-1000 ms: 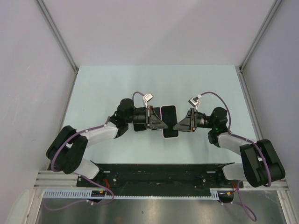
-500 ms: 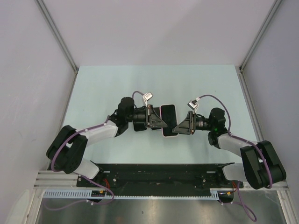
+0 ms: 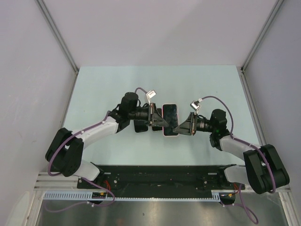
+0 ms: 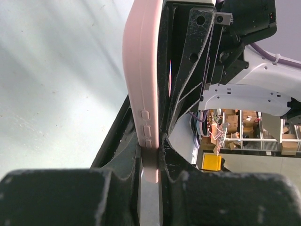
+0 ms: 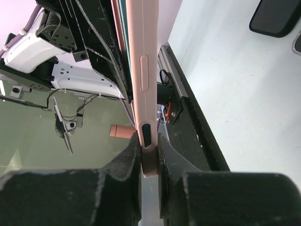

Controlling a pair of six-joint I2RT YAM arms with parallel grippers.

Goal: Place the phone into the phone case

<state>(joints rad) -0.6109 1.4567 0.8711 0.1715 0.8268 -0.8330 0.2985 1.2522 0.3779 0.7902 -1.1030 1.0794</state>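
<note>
Two hands pinch the phone case (image 3: 170, 120), left hand (image 3: 161, 123) on its left edge, right hand (image 3: 177, 128) opposite. We read its long axis near-far, equally close to both.

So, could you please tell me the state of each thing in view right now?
Pink phone case: held at both long edges, dark face up.
Left gripper: jaws shut on the case.
Right gripper: jaws shut on the case.
Black flat device: lying on the table, untouched.
</note>
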